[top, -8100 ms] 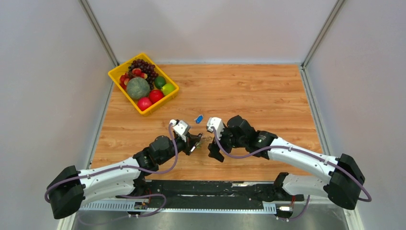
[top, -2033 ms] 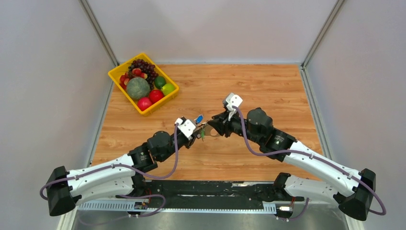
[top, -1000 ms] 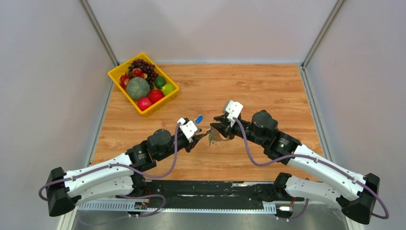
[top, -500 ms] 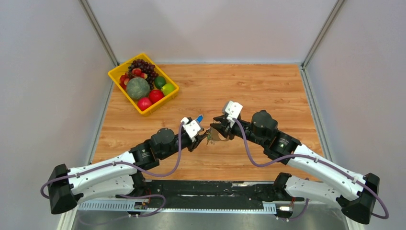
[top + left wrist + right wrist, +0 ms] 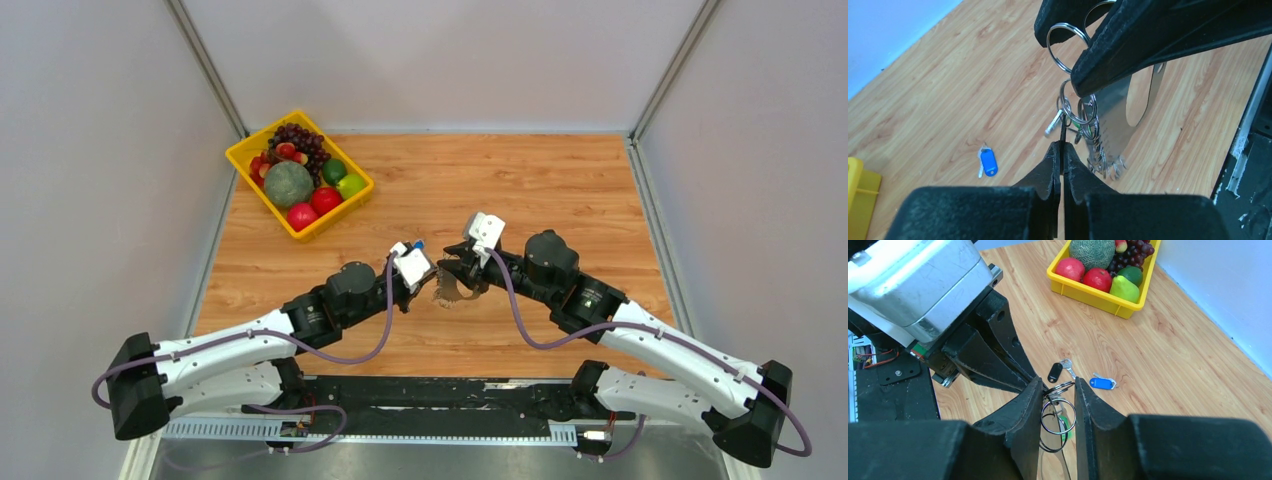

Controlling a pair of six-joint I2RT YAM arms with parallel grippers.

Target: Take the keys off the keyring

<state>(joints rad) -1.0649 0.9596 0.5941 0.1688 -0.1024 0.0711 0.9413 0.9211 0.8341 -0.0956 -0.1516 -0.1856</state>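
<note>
Right pincer (image 5: 1058, 385) is clamped on the keyring (image 5: 1042, 418), keys (image 5: 1111, 117) dangling under it. Left pincer (image 5: 1061, 147) is pinched tight on one of them.

A keyring (image 5: 1066, 47) is clamped by the right end effector (image 5: 1068, 57), with the keys (image 5: 1105, 132) hung beneath. A thin dark piece (image 5: 1062, 134) of the bunch is pinched by the left end effector (image 5: 1062, 150) above the table (image 5: 948, 100).
</note>
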